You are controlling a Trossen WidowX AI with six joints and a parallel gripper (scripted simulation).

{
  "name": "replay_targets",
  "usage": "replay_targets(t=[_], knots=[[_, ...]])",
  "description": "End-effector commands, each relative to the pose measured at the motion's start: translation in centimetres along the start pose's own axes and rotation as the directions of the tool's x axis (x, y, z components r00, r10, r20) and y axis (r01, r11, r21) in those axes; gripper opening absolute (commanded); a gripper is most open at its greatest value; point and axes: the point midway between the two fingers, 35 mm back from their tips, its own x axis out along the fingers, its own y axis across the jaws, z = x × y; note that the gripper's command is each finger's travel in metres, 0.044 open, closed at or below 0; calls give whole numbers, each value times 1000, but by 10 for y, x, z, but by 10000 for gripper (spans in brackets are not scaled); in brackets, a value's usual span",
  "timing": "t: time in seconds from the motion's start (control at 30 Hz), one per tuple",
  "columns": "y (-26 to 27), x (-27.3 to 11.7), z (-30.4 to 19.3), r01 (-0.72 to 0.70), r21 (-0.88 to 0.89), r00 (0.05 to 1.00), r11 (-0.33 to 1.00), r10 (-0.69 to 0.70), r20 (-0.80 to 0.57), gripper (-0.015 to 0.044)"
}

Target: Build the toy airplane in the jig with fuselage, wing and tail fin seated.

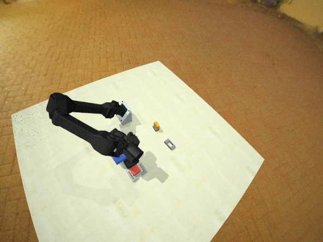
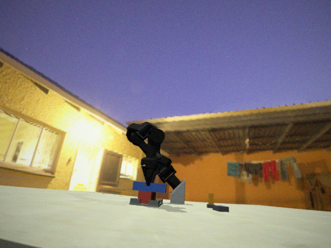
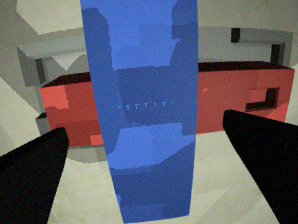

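The red fuselage (image 1: 135,170) (image 2: 145,197) (image 3: 220,102) lies in the grey cradle (image 2: 135,201) (image 3: 217,49). The blue wing (image 1: 119,158) (image 2: 140,186) (image 3: 150,95) lies crosswise on top of it, with no gap visible in the exterior view; its tab is hidden. The fuselage's tail socket shows empty at the right in the wrist view. My gripper (image 1: 131,163) (image 2: 149,184) (image 3: 147,127) is open, with its fingers apart on either side of the wing, clear of its edges. The orange tail fin (image 1: 156,125) (image 2: 211,198) stands upright in a small dark holder.
A grey rectangular frame (image 1: 172,147) (image 2: 221,208) lies on the table near the tail fin. The arm's base is on a grey wedge-shaped mount (image 1: 129,119) (image 2: 179,195) behind the cradle.
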Motion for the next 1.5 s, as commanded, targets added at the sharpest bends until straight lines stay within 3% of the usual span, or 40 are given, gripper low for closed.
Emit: replay_targets(t=[0.0, 0.17, 0.37, 0.5, 0.6, 0.73, 0.93, 1.47], knots=[[-3, -19, 2, 5, 2, 1000, 1000, -5, 6, 440], [0, -82, 2, 7, -1, 1000, 1000, -7, 0, 440], [-3, -84, 1, 7, 16, 1000, 1000, -7, -1, 440], [-3, -83, 1, 7, 346, 1000, 938, -7, -1, 440], [-3, -82, 1, 6, 611, 1000, 792, -7, -1, 440], [-3, -81, 1, 5, 873, 1000, 487, -7, -1, 440], [-4, -79, 0, 1, 1000, 1000, -31, -7, -1, 440], [-4, -79, 0, 1, 999, 1000, -48, -7, -1, 440]])
